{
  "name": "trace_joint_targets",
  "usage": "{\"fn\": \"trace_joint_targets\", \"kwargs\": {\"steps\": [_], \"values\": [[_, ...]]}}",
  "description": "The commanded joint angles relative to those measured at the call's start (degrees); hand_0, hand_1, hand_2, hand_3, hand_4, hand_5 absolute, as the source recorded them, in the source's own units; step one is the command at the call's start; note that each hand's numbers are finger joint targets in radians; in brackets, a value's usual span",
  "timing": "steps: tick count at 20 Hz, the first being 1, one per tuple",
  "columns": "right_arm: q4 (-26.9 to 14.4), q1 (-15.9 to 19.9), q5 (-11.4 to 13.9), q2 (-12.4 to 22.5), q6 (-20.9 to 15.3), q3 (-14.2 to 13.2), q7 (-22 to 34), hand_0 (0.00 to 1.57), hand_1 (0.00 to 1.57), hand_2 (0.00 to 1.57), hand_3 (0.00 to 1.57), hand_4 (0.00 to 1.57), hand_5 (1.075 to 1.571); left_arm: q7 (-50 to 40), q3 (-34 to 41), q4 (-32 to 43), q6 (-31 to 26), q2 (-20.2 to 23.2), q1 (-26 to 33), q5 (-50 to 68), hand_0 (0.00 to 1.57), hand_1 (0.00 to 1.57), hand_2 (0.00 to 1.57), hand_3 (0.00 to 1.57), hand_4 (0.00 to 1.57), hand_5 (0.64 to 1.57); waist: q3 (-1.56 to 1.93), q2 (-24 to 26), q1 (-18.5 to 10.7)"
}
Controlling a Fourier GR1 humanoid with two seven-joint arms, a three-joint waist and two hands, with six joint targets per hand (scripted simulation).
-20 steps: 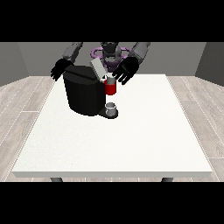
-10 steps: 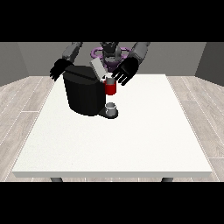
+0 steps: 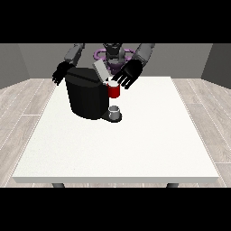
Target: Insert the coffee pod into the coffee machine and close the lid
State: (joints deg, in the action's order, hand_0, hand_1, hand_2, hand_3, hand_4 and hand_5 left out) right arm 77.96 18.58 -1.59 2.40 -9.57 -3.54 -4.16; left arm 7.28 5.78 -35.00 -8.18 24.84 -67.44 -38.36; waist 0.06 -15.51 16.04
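1. The hand at the view's right (image 3: 127,76) hangs with fingers spread, holding nothing, just above the red pod holder (image 3: 114,90).
2. The hand at the view's left (image 3: 59,73), fingers relaxed, sits behind the one coffee machine (image 3: 86,94).
3. The lid (image 3: 100,71) stands raised; one cup (image 3: 115,111) sits beneath.

A white table (image 3: 135,149) carries a black coffee machine (image 3: 85,97), seemingly near its far edge.

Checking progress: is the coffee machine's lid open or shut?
Open: the grey lid stands tilted up above the black machine.
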Motion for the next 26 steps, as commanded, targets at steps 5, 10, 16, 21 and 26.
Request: {"fn": "trace_joint_targets", "kwargs": {"steps": [5, 10, 16, 21, 26], "values": [[4.4, 1.3, -0.2, 0.4, -0.3, 0.8, 4.8, 0.00, 0.00, 0.00, 0.00, 0.43, 1.571, 4.9, 0.9, 1.8, 1.0, 3.3, 2.1, -0.9, 1.07, 1.07, 1.12, 0.97, 0.36, 1.571, -0.09, -0.9, 0.9], [1.2, 0.8, -1.1, 0.4, 0.9, -0.4, -0.6, 0.00, 0.00, 0.00, 0.00, 0.46, 1.571, 4.6, -2.0, 0.5, -1.3, 3.9, 0.4, -3.6, 0.57, 0.57, 0.81, 0.64, 0.24, 1.571, -0.04, -1.9, 0.2], [-1.8, 2.3, -1.8, 2.2, 1.3, -2.6, -0.3, 0.00, 0.00, 0.00, 0.00, 0.42, 1.571, 3.1, -2.9, 0.3, -4.4, 3.0, -0.8, -4.4, 0.00, 0.00, 0.00, 0.00, 0.00, 1.571, -0.03, -1.1, -1.0], [-0.4, -0.3, -0.3, 0.0, -0.5, -0.2, 1.4, 0.00, 0.00, 0.00, 0.00, 0.35, 1.571, 2.0, -2.0, 0.8, -3.8, 2.7, -0.6, -4.6, 0.00, 0.00, 0.00, 0.00, 0.00, 1.571, -0.05, 1.7, 0.0], [-1.4, -1.7, -0.5, 0.6, -0.3, -1.1, -0.6, 0.00, 0.00, 0.00, 0.00, 0.38, 1.571, 2.4, -1.0, 0.8, -7.3, 3.1, 0.2, -3.5, 0.00, 0.00, 0.00, 0.00, 0.00, 1.571, -0.05, 3.4, -1.4]]}}
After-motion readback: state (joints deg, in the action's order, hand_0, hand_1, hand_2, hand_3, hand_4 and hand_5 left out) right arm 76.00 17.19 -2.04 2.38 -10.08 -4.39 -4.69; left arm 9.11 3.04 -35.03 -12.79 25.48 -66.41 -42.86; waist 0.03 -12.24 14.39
